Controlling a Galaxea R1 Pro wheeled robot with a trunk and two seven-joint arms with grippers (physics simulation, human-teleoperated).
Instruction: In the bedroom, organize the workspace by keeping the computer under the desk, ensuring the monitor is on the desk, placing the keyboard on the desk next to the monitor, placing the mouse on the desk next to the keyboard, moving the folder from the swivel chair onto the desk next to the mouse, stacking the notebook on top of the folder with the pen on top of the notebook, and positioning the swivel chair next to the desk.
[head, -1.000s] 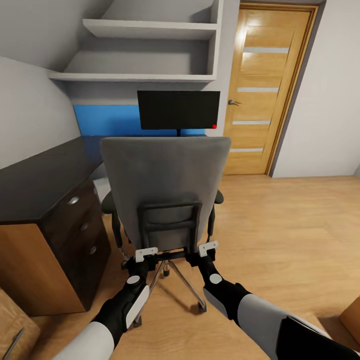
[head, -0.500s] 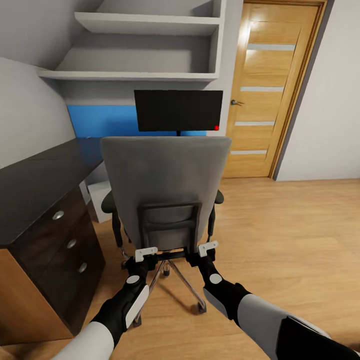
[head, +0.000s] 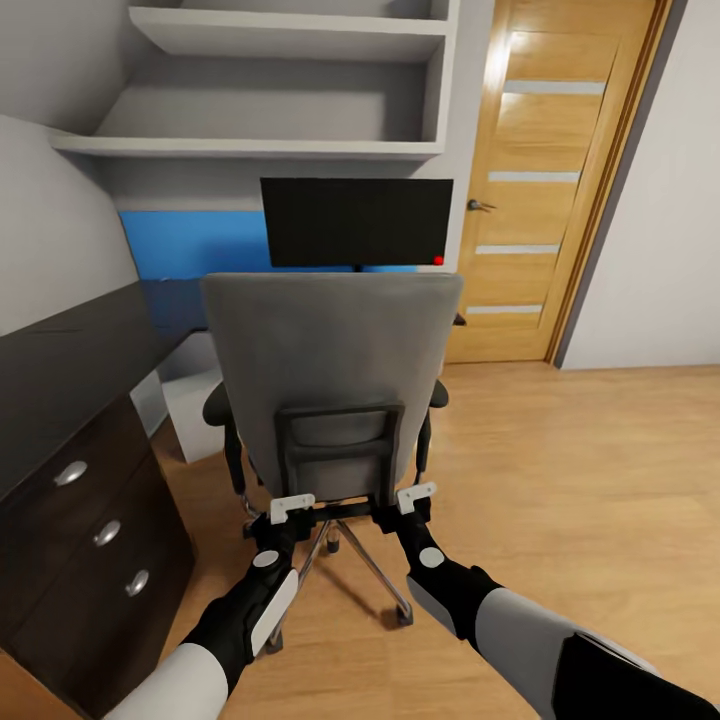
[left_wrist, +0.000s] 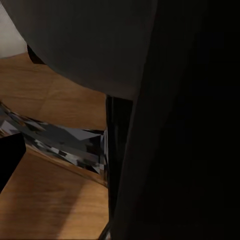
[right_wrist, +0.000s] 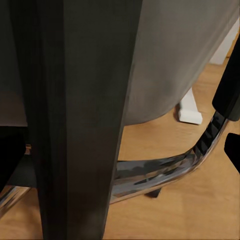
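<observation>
I've rolled forward: the desk (head: 60, 400) now sits closer on my left and the monitor (head: 356, 221) looms larger, so the swivel chair (head: 330, 370) is nearing its spot. Left gripper (head: 290, 512) and right gripper (head: 414, 498) press against the chair's black back frame; whether they're clamped I can't tell.

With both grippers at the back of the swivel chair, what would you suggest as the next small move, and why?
Probably a short push forward. The left gripper and right gripper sit at the black frame behind the swivel chair, which faces the monitor with floor still visible between it and the desk.
</observation>
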